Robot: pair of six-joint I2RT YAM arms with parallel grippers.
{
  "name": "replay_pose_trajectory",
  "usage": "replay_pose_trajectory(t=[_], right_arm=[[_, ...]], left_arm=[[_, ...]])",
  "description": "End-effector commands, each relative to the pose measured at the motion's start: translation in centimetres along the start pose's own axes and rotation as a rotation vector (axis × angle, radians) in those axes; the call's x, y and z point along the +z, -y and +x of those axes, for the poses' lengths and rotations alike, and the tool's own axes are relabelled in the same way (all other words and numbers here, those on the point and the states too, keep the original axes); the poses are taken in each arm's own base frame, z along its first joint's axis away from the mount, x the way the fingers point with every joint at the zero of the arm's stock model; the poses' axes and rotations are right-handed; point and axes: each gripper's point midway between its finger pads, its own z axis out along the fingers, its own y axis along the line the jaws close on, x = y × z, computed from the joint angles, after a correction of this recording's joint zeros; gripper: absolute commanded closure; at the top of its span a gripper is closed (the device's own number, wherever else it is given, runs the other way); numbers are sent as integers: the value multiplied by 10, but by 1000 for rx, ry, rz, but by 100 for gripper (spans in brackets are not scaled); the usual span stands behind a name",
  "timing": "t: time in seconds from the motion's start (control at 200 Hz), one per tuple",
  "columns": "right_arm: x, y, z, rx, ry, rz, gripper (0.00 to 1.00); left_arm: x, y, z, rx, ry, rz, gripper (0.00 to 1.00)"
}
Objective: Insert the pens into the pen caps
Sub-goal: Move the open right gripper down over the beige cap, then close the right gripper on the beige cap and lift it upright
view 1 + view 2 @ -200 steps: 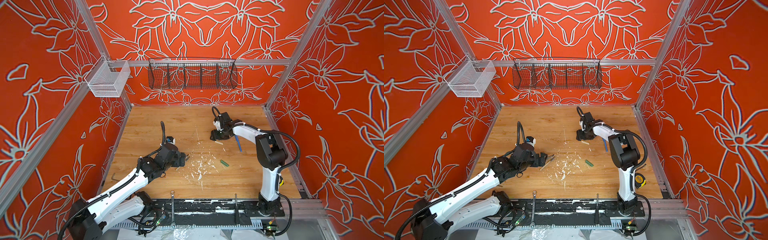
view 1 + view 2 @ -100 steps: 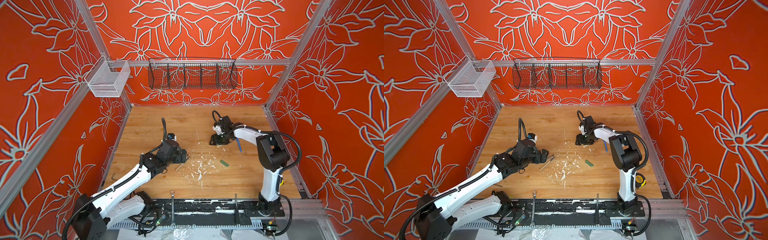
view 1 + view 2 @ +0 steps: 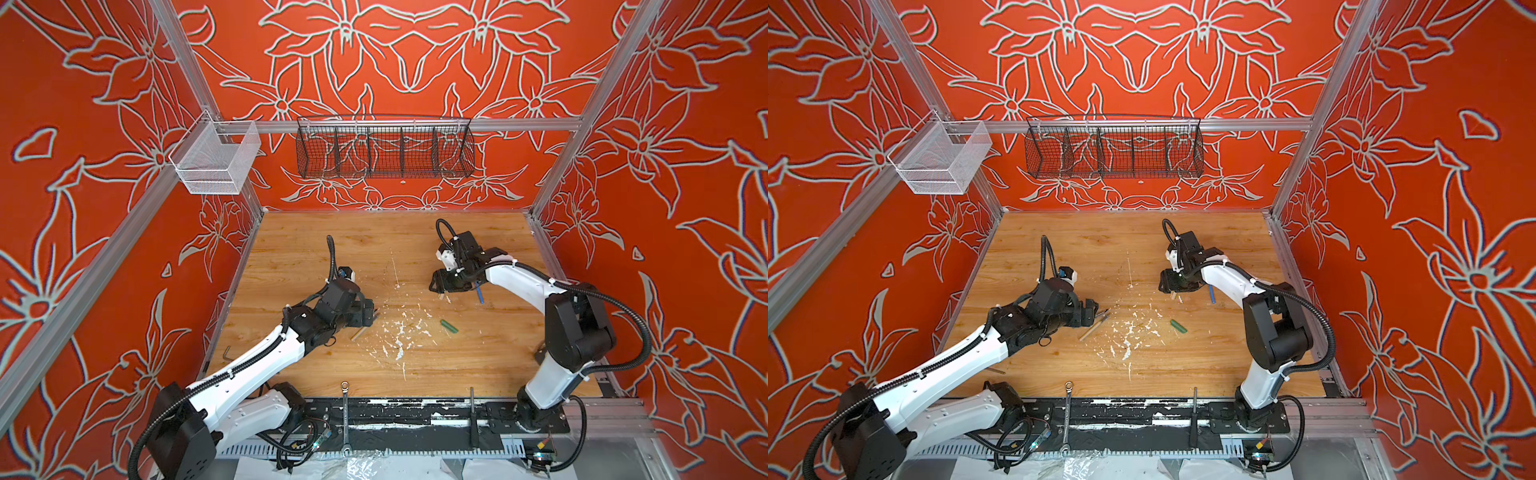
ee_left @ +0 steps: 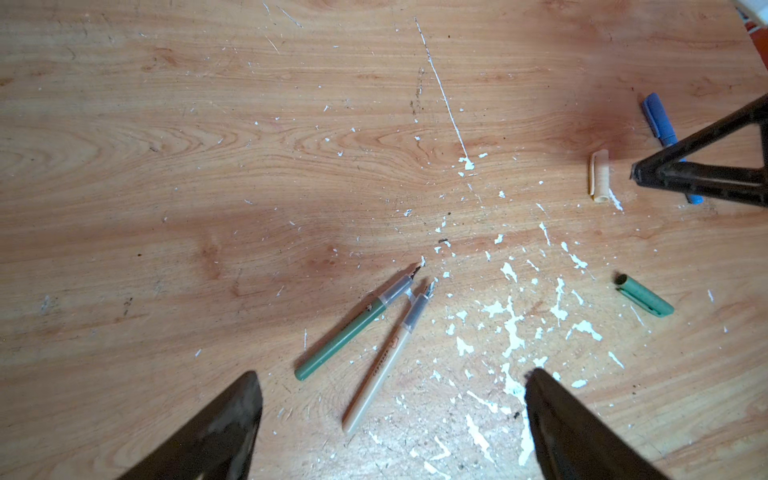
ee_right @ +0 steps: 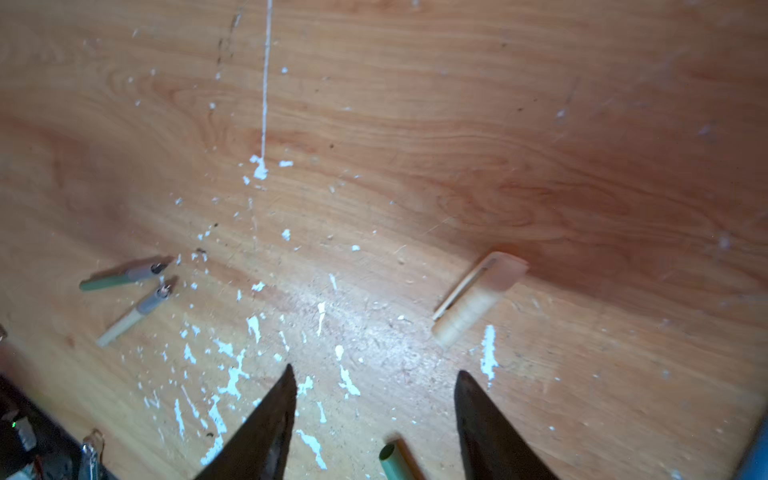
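Grasping is in hand: our right gripper (image 5: 375, 370) gapes empty just beside the tan cap (image 5: 478, 291), left gripper (image 4: 392, 374) likewise well apart from it; next we pinch that cap and the tan pen (image 4: 386, 357).

Orange-red walls (image 3: 395, 62) on three sides, pale floral line pattern all over, seen in both top views. Aluminium frame posts in the corners, a cross rail (image 3: 519, 124) on the back wall. Black wire basket (image 3: 384, 153) hangs from it, upper centre; white mesh basket (image 3: 216, 162) upper left. Light wood-grain tabletop (image 3: 415, 232) below, white paint flecks (image 3: 399, 332) at its middle. Black base strip (image 3: 395, 432) along the lower edge — light even and bright.
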Motion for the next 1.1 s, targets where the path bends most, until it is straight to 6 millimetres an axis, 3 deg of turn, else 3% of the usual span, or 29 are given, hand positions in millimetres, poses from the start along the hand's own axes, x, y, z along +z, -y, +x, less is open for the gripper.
replay_pose_trajectory(t=[0.0, 0.22, 0.47, 1.096], right_arm=[[7, 23, 0, 66, -22, 80, 42], [23, 38, -5, 192, 24, 45, 52], [40, 33, -3, 208, 5, -15, 53], [53, 54, 7, 255, -14, 23, 71]], left_arm=[[-4, -2, -8, -10, 26, -2, 3], [0, -3, -3, -17, 16, -3, 3], [3, -1, -3, -1, 4, -8, 3], [5, -6, -1, 2, 4, -31, 3]])
